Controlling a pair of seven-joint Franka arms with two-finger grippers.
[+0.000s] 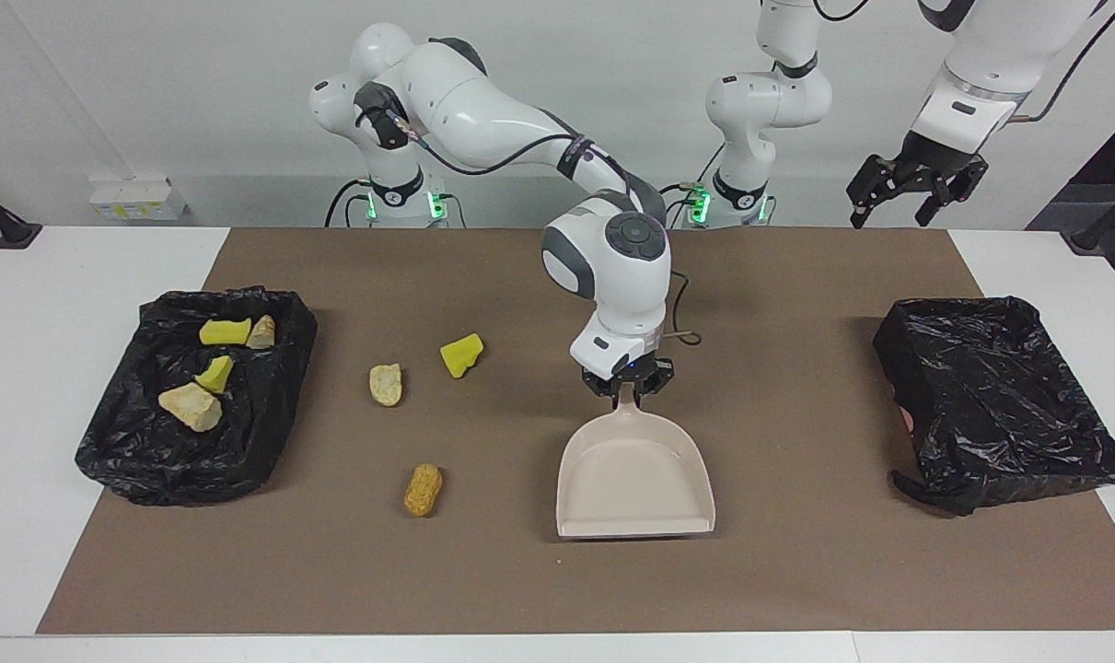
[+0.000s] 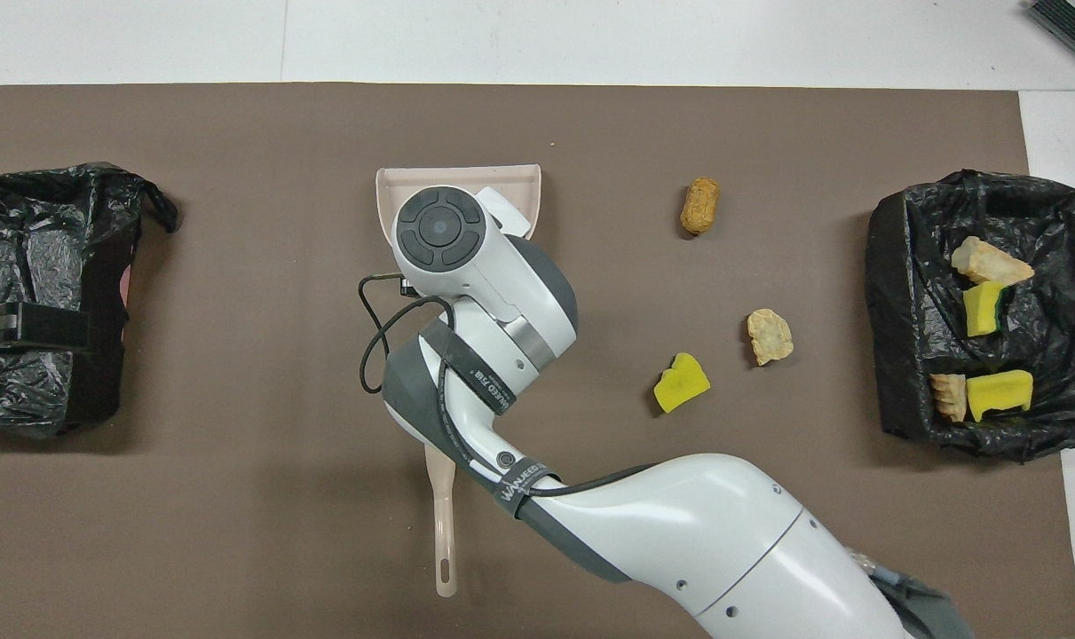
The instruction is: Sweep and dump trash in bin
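Observation:
My right gripper (image 1: 628,393) is shut on the handle of the beige dustpan (image 1: 635,479), which sits empty and low at the middle of the brown mat; I cannot tell whether it touches. In the overhead view the arm's wrist hides that gripper above the dustpan (image 2: 466,176). Three pieces of trash lie loose on the mat toward the right arm's end: a yellow foam chunk (image 1: 461,354), a beige lump (image 1: 386,384) and an orange-brown nugget (image 1: 423,489). Several more scraps lie in the black-lined bin (image 1: 272,414). My left gripper (image 1: 916,193) waits raised and open.
A second black-lined bin (image 1: 999,396) with nothing in it stands at the left arm's end of the table. The beige brush (image 2: 442,524) lies on the mat near the robots, partly under the right arm. The mat's edge (image 2: 501,86) runs just past the dustpan.

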